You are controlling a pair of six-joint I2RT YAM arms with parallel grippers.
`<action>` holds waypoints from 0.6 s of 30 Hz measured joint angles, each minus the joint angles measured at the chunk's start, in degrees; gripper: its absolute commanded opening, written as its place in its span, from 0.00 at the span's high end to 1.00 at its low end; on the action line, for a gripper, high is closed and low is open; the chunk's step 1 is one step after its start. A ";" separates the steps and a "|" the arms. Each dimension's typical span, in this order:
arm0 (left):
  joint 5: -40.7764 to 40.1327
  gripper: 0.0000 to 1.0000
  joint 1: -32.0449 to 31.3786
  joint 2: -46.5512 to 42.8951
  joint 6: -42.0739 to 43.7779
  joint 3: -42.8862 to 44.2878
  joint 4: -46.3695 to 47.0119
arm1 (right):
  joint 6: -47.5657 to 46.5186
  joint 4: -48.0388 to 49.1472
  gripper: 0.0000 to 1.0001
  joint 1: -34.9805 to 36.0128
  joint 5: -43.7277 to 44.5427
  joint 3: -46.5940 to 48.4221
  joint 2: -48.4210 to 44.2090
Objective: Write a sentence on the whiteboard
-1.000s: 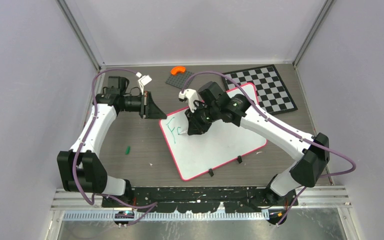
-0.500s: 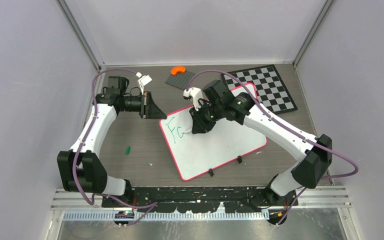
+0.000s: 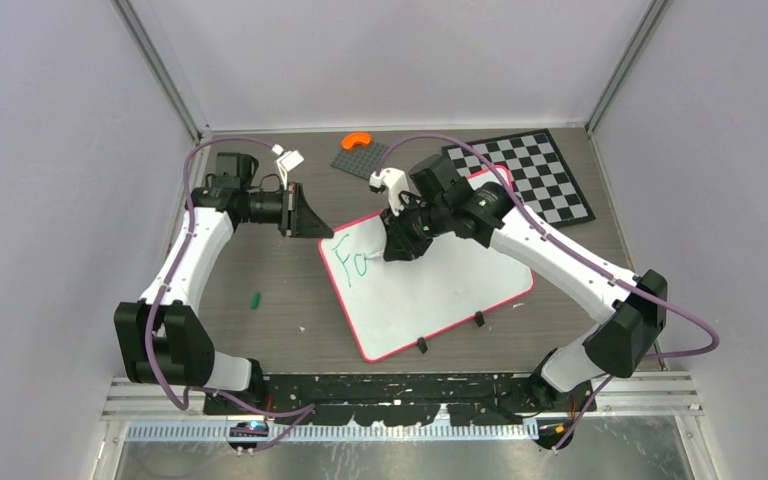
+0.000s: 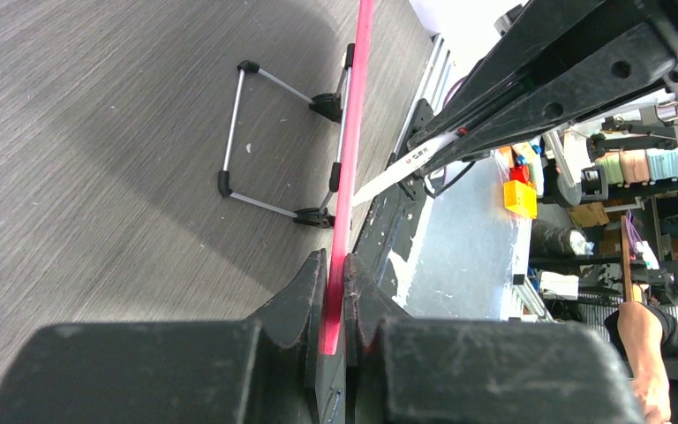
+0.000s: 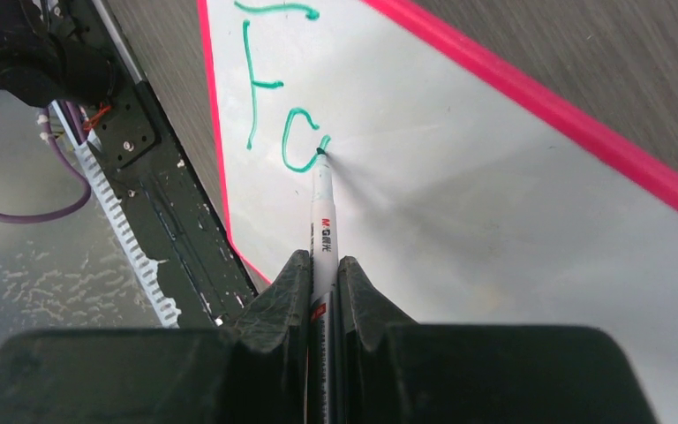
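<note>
The whiteboard [image 3: 440,290] lies tilted on the table, white with a pink rim [image 4: 354,132]. My left gripper [image 3: 317,229] [image 4: 335,267] is shut on the rim at the board's far left corner. My right gripper [image 3: 401,249] [image 5: 322,262] hovers over the board's left part, shut on a white marker [image 5: 321,208] [image 3: 380,259]. The marker's tip touches the board at the upper end of a green curve. Of the sentence [image 3: 348,262] [image 5: 269,88], only a green "F" and a rounded second letter show.
A checkered board [image 3: 540,175] lies at the back right, partly under the whiteboard's far corner. A grey plate [image 3: 355,160] with an orange piece [image 3: 357,140] sits at the back. A small green cap [image 3: 256,298] lies left of the whiteboard. Two black clips [image 3: 478,319] hold its near edge.
My right gripper has moved the marker away from the arm bases and to the right, drawing the second green letter's curve. The left arm and the board have stayed put.
</note>
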 measured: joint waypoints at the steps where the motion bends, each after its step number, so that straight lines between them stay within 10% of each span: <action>1: -0.04 1.00 0.00 0.00 0.07 0.00 0.00 | 0.00 0.00 1.00 0.00 -0.39 -0.72 -0.15; 18: 0.15 1.00 0.00 0.09 0.20 0.00 -0.26 | -1.38 -3.13 1.00 -0.02 -0.74 -2.84 -1.92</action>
